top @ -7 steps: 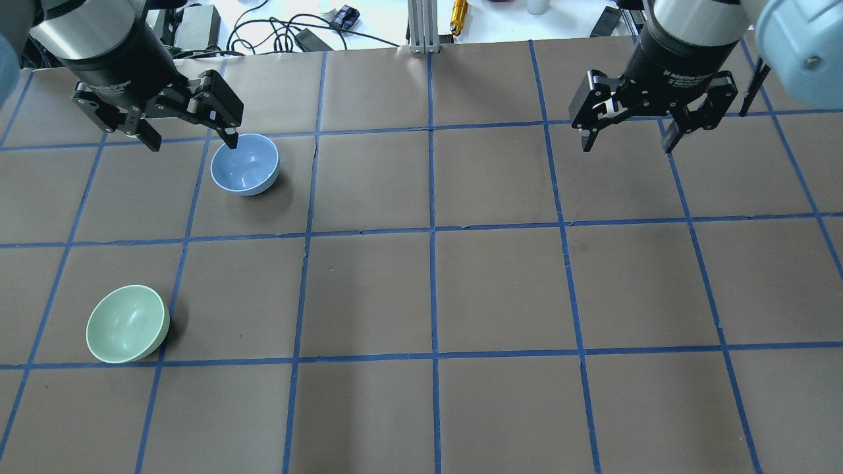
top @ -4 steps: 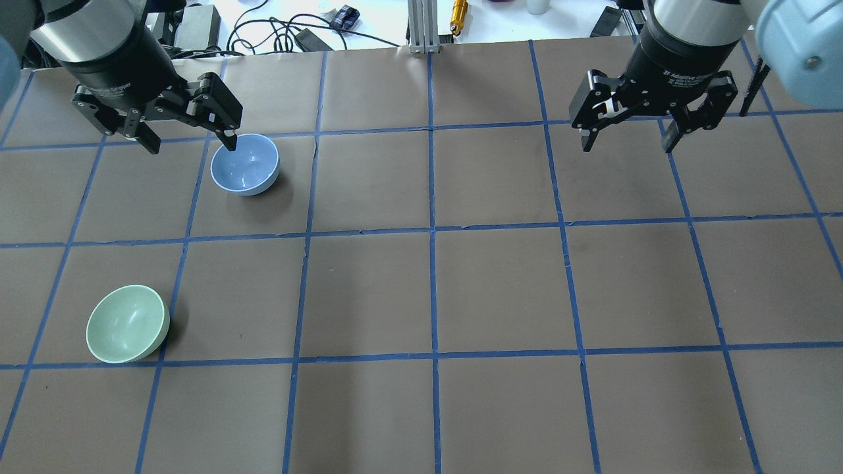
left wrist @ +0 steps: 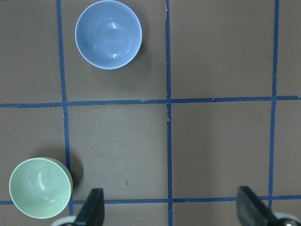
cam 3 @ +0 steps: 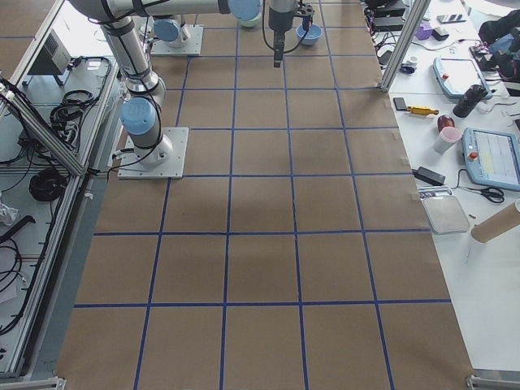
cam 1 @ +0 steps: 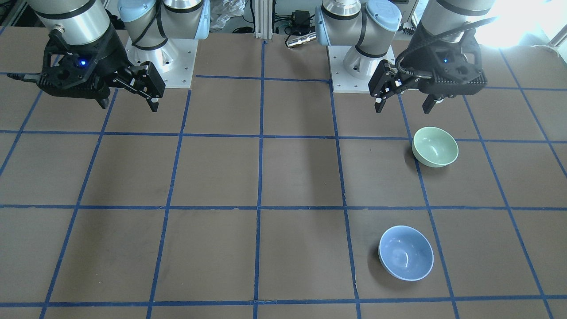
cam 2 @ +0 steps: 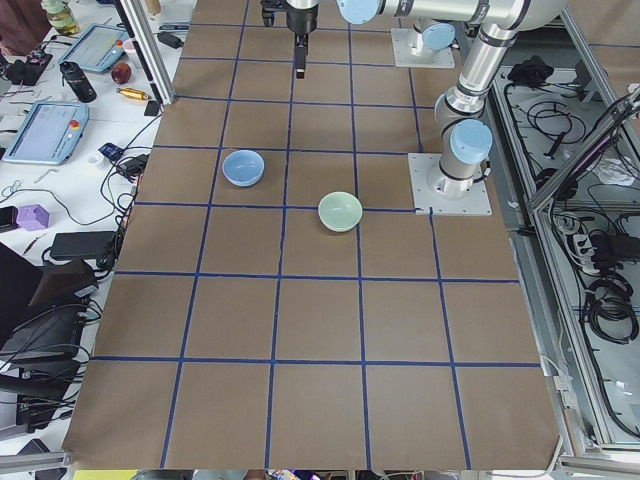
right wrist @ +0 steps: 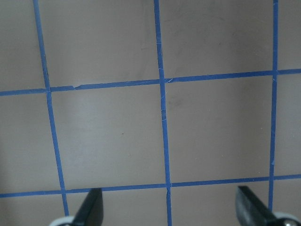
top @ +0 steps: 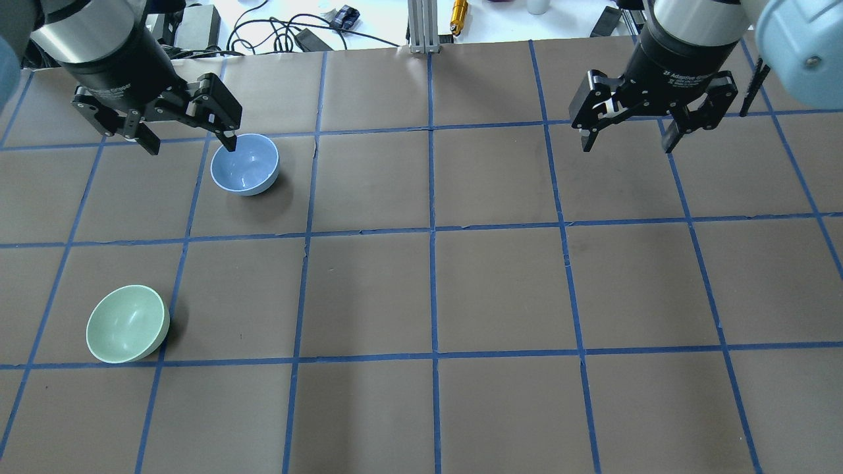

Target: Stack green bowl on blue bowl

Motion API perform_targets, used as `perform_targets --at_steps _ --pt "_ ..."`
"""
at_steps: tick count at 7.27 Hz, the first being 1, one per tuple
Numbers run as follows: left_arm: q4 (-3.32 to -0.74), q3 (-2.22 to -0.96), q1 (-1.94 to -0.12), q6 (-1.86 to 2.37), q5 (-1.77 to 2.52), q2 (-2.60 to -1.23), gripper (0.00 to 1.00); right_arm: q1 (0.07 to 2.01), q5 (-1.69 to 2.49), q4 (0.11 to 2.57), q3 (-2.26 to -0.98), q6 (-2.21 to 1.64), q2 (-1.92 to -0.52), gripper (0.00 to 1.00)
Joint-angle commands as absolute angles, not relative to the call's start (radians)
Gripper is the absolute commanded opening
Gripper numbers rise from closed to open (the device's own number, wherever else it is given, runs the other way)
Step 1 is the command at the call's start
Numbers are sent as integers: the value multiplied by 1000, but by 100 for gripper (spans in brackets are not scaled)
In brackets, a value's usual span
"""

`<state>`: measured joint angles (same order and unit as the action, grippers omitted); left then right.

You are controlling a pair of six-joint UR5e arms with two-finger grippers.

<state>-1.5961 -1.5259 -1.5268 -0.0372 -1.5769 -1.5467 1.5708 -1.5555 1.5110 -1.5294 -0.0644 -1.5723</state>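
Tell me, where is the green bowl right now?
In the overhead view the green bowl sits lower left, nearer the robot than the blue bowl, apart from it.

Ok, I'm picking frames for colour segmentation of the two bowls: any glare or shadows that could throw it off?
Front-facing view: glare blows out the top right corner, away from the green bowl and the blue bowl. Overhead view: each bowl throws a soft dark shadow to its right and shows small highlights inside. Left wrist view: both bowls sharp.
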Motion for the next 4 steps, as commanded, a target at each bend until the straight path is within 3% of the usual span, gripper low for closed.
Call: perform_targets --at_steps 1,4 --pt "-1595 -1525 -1525 -38 -1577 -1546 100 1571 -1555 1511 -1529 -64 -1572 100" --pt "-1588 -1590 -1365 -201 -1566 -1572 100 1571 -1555 1511 -1529 -64 -1572 100"
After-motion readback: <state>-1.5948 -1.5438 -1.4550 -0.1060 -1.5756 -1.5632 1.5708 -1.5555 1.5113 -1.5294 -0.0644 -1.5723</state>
